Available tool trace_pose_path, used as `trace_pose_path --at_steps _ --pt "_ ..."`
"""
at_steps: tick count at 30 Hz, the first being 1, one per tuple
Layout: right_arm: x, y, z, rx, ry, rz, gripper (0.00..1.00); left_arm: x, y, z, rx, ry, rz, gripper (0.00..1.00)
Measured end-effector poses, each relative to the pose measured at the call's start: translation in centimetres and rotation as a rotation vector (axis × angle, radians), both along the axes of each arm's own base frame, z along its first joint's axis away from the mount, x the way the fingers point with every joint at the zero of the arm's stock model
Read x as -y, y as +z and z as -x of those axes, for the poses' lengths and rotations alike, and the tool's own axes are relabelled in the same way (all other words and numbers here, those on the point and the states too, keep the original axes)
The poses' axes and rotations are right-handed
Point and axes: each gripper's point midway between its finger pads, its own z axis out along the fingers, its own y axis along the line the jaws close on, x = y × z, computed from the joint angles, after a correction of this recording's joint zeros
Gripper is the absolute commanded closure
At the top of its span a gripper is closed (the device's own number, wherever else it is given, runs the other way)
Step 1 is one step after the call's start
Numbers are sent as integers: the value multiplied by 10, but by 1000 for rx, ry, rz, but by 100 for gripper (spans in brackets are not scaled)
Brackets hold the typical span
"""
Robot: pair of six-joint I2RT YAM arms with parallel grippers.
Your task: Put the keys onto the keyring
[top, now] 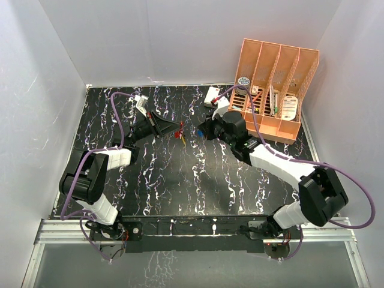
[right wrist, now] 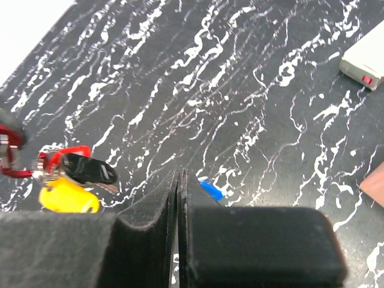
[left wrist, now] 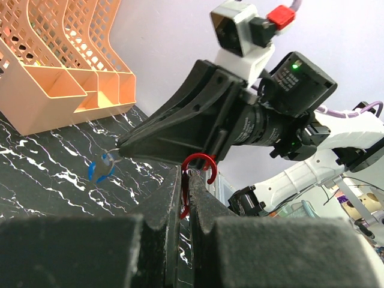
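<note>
Keyring [left wrist: 198, 156], likely stiff, slippery wire, pinched in left claw [left wrist: 186, 186]; right claw [right wrist: 182, 180] pinches tiny, light blue-headed key [right wrist: 210, 189].

From overhead, the keys [top: 179, 135] by the left gripper [top: 176, 126] are too small to tell apart. Its fingers [left wrist: 157, 210] hide much of the keyring [left wrist: 198, 156]; the right gripper [right wrist: 182, 179] covers most of the blue key [right wrist: 210, 189]. A white box [right wrist: 363, 62] is cut off at the right edge.

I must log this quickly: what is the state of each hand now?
Left hand: closed, holding the keyring.
Right hand: closed, holding the blue key.
</note>
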Motion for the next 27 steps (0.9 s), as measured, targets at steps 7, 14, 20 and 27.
trace_pose_path --at_steps 7,14,20,27 --pt "-8 28 5 71 57 -54 100 0 0 0 0 -1 0 100" --pt "-19 36 13 87 136 -88 100 0 0 0 -1 -1 0 100" --pt "-27 43 21 96 194 -118 100 1 1 0 -1 -3 2 100" --pt "-32 56 26 128 233 -148 100 2 3 1 3 -8 4 100"
